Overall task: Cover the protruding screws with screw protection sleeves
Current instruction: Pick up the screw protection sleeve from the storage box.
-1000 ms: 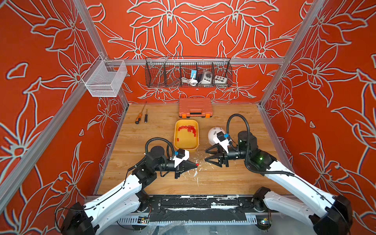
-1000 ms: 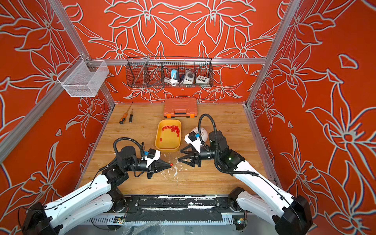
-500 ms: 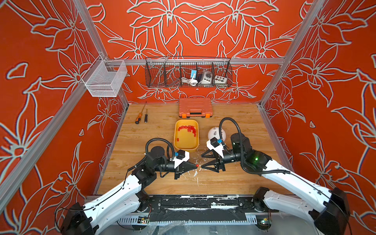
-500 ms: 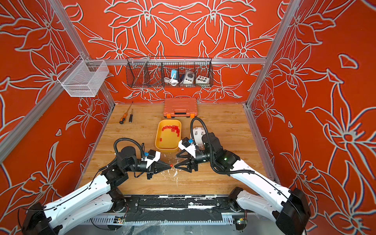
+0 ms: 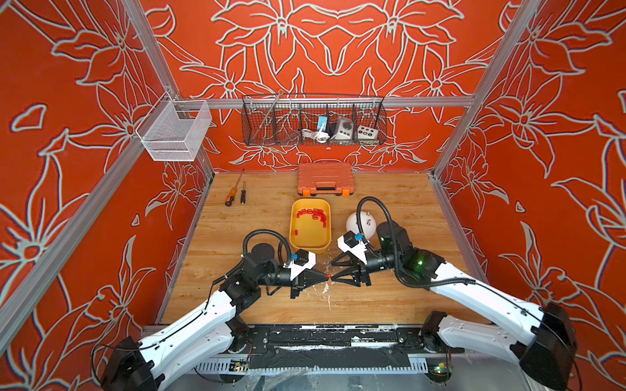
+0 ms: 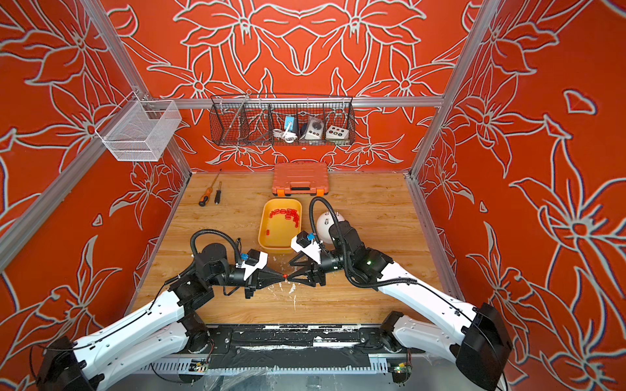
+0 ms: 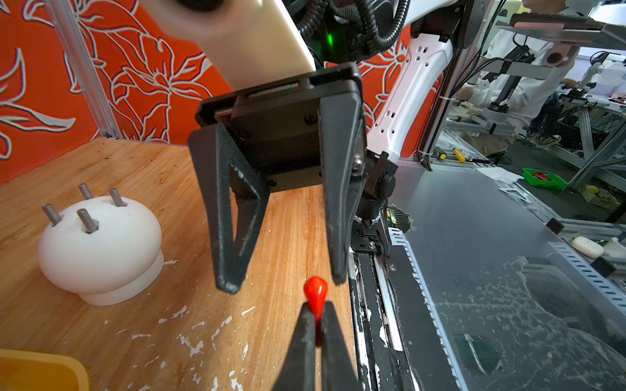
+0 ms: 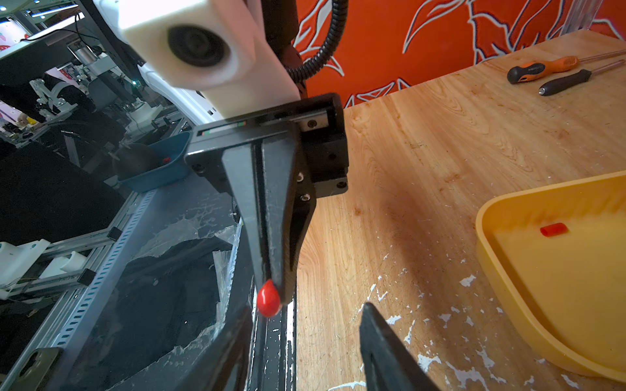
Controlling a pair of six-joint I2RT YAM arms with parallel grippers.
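My left gripper [image 5: 325,276] is shut on one red screw protection sleeve [image 7: 315,291], which pokes out past its tips above the wood near the front edge. My right gripper [image 5: 332,270] faces it tip to tip and stands open. The sleeve [image 8: 268,302] sits at the mouth of the right gripper's gap, close to one fingertip [image 7: 338,281], and is not pinched by it. The protruding screws [image 7: 87,220] stand bare on the white dome [image 7: 98,247], behind the right gripper. More sleeves [image 5: 313,214] lie in the yellow tray [image 5: 292,230].
An orange tool case [image 5: 325,178] lies at the back, and two screwdrivers [image 5: 233,196] at the back left. A black wire basket [image 5: 313,122] and a white mesh basket [image 5: 172,132] hang on the walls. The black front rail [image 5: 321,335] runs just below both grippers.
My right gripper has swung from beside the dome toward the left gripper, and its tips now meet the held sleeve. Its jaws have narrowed a little. The left gripper has stayed still.
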